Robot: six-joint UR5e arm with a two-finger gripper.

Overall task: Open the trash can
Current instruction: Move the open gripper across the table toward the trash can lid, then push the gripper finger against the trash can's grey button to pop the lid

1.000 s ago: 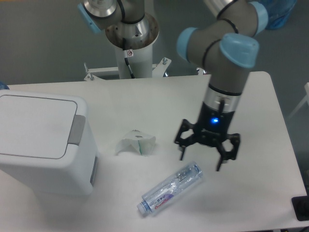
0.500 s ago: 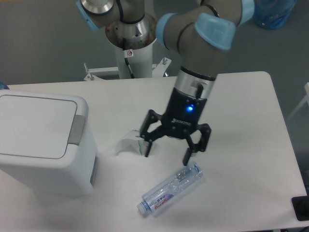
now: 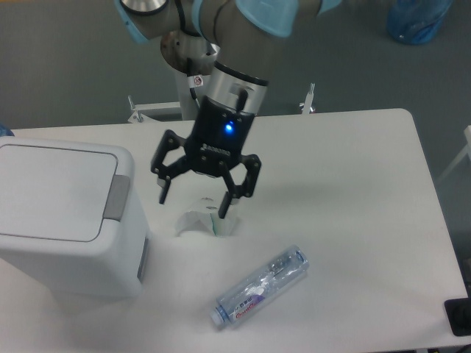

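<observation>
The trash can [image 3: 62,220] is a large white boxy bin at the left of the table. Its flat white lid [image 3: 51,193] is closed, with a grey push tab [image 3: 116,198] on its right edge. My gripper [image 3: 193,202] is open and empty. It hangs above the table just right of the bin, with its left fingertip a short way from the grey tab. It is not touching the bin.
A crumpled white paper scrap [image 3: 204,220] lies on the table right under the gripper's right finger. A clear plastic bottle [image 3: 260,287] lies on its side at the front. The robot base [image 3: 197,55] stands behind the table's far edge.
The gripper has swept left across the table, from above the bottle at the right to above the paper scrap near the bin. It stays open. Nothing else has moved.
</observation>
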